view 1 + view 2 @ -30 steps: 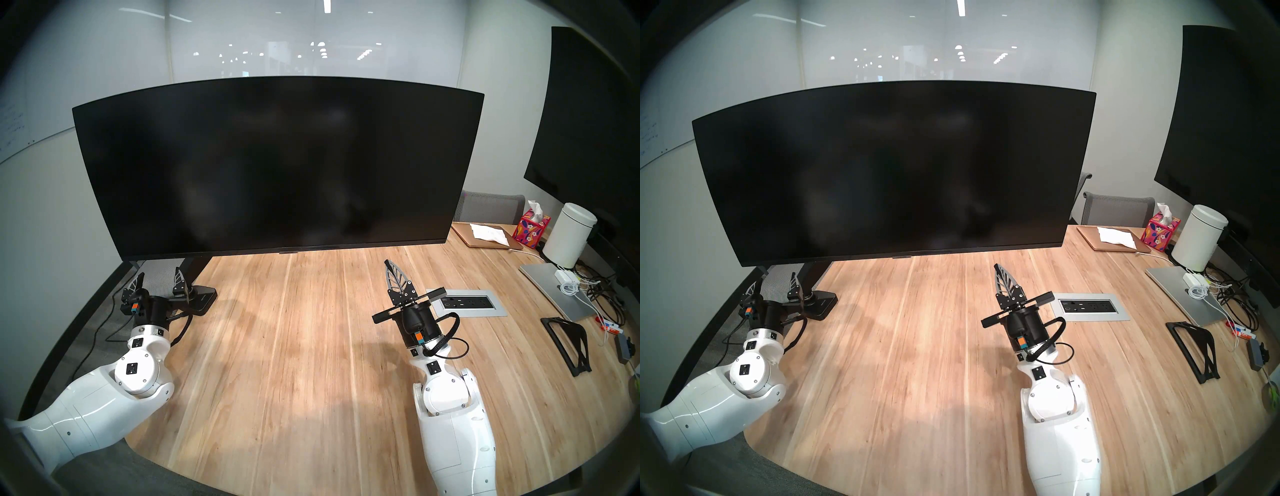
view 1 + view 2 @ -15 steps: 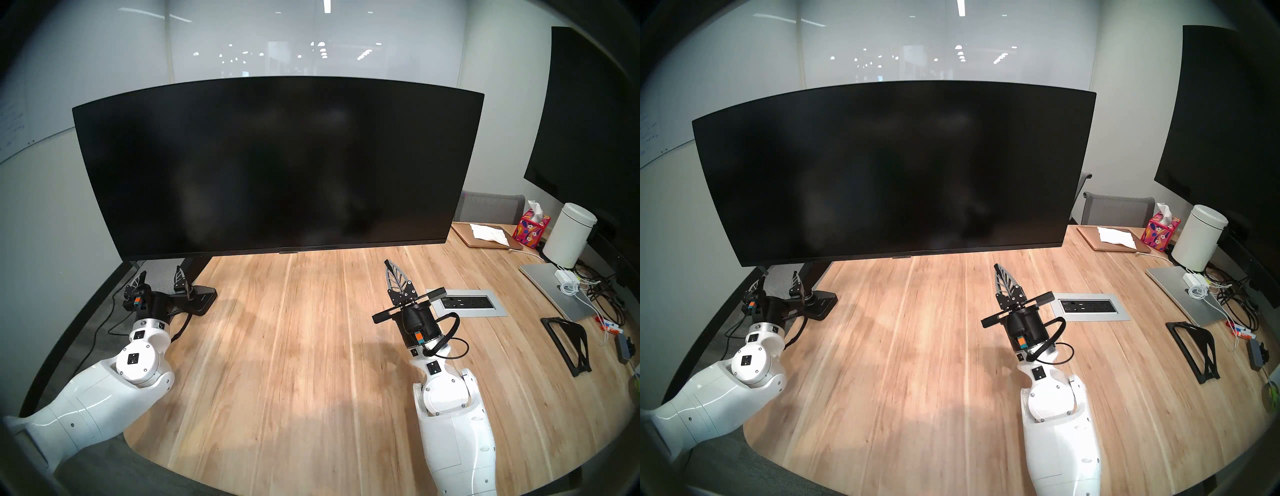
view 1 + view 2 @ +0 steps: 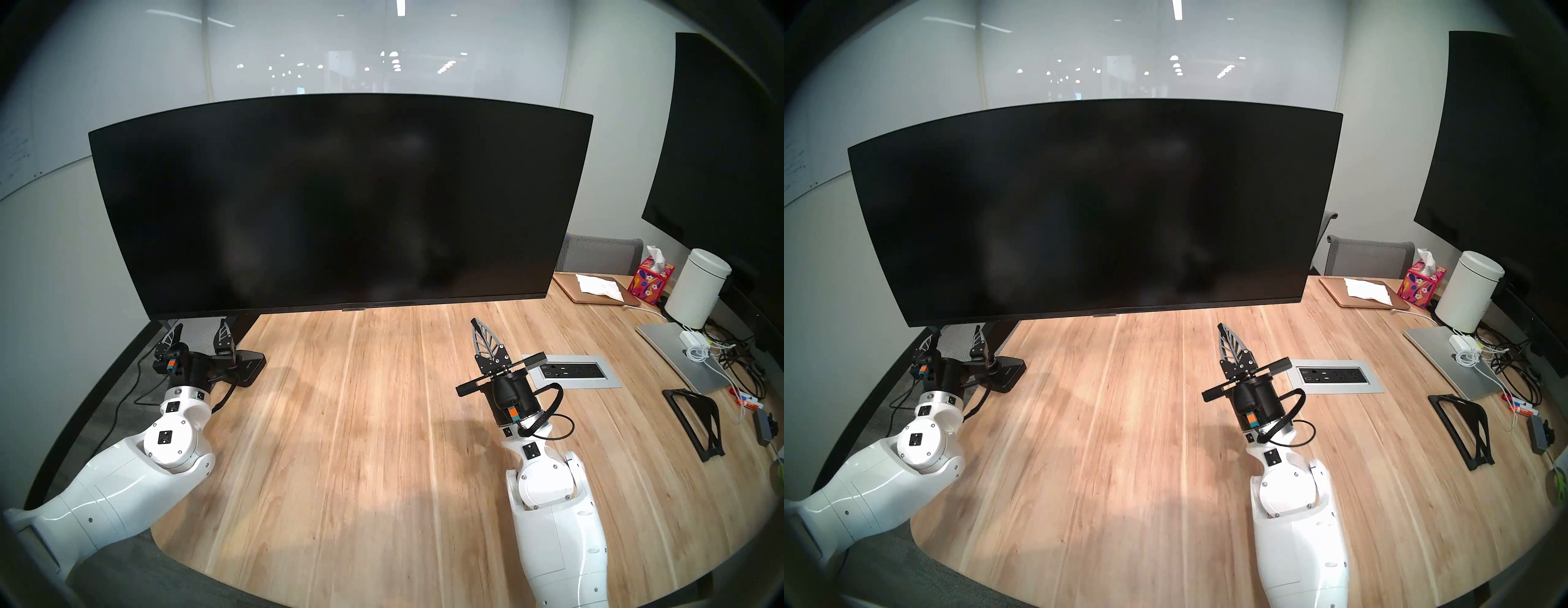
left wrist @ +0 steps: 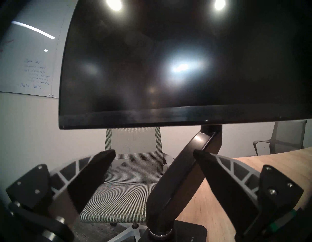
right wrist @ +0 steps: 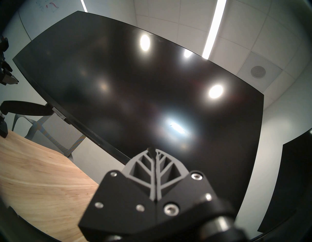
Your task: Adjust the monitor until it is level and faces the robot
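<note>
The monitor (image 3: 339, 204) is a very wide, curved, dark screen above the wooden table (image 3: 360, 424), and its left end sits slightly lower than its right. Its black arm (image 4: 177, 177) rises from a flat base (image 3: 250, 365) at the left. My left gripper (image 3: 200, 326) is open just under the monitor's lower left corner (image 4: 64, 125) and holds nothing. In the left wrist view the black arm shows mostly between its fingers. My right gripper (image 3: 476, 323) is shut and empty. It points up at the screen's lower right part (image 5: 168, 101), apart from it.
A flat black wall screen (image 3: 721, 148) hangs at the right. Below it are a white canister (image 3: 698, 293), a tissue box (image 3: 653, 280), a silver laptop (image 3: 674, 356) with cables, a black stand (image 3: 695, 420) and a recessed outlet panel (image 3: 572, 371). A mesh chair (image 4: 133, 169) stands behind the monitor's left end.
My left arm has moved forward and a little right, bringing its open gripper closer under the monitor's lower left corner. The right arm and the monitor have not moved.
</note>
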`<state>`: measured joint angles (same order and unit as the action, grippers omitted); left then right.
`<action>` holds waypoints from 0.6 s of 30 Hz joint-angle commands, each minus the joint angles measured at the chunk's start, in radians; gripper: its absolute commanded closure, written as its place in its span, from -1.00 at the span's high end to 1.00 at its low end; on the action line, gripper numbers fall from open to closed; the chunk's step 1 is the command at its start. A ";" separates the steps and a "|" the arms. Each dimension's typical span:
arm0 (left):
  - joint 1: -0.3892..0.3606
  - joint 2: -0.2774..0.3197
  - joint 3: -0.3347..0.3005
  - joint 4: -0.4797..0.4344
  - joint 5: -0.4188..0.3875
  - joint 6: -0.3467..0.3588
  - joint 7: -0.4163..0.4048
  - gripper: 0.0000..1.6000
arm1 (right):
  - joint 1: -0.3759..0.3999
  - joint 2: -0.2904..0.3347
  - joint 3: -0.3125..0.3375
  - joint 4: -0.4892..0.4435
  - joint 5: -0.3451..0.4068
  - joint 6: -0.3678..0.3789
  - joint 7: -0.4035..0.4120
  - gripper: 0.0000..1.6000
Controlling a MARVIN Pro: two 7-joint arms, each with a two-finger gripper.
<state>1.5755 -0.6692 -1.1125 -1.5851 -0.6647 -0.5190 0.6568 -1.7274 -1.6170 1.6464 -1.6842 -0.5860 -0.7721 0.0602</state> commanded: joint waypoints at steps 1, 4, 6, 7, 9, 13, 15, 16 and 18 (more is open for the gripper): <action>-0.016 0.010 -0.014 -0.009 0.010 -0.015 -0.002 1.00 | 0.009 0.001 -0.002 -0.016 0.004 -0.005 -0.002 -0.84; -0.021 0.011 -0.013 -0.006 0.021 -0.018 0.000 1.00 | 0.009 0.001 -0.002 -0.016 0.004 -0.005 -0.002 -0.84; -0.023 0.011 -0.013 -0.005 0.022 -0.018 -0.002 1.00 | 0.009 0.001 -0.002 -0.016 0.004 -0.005 -0.002 -0.84; -0.025 0.010 -0.013 -0.004 0.022 -0.019 -0.003 1.00 | 0.009 0.001 -0.002 -0.016 0.004 -0.005 -0.002 -0.84; -0.029 0.010 -0.013 -0.003 0.022 -0.018 -0.004 1.00 | 0.009 0.001 -0.002 -0.016 0.004 -0.005 -0.002 -0.84; -0.035 0.011 -0.014 -0.002 0.021 -0.017 -0.006 1.00 | 0.009 0.001 -0.002 -0.016 0.004 -0.005 -0.002 -0.84; -0.037 0.011 -0.014 -0.001 0.020 -0.017 -0.008 1.00 | 0.009 0.001 -0.002 -0.016 0.004 -0.005 -0.002 -0.84; -0.038 0.011 -0.015 0.000 0.020 -0.016 -0.008 1.00 | 0.009 0.001 -0.002 -0.016 0.004 -0.005 -0.002 -0.84; -0.041 0.011 -0.015 0.001 0.020 -0.017 -0.009 1.00 | 0.009 0.001 -0.002 -0.016 0.004 -0.005 -0.002 -0.84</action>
<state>1.5564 -0.6646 -1.1139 -1.5808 -0.6467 -0.5294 0.6511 -1.7274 -1.6170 1.6464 -1.6842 -0.5860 -0.7721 0.0602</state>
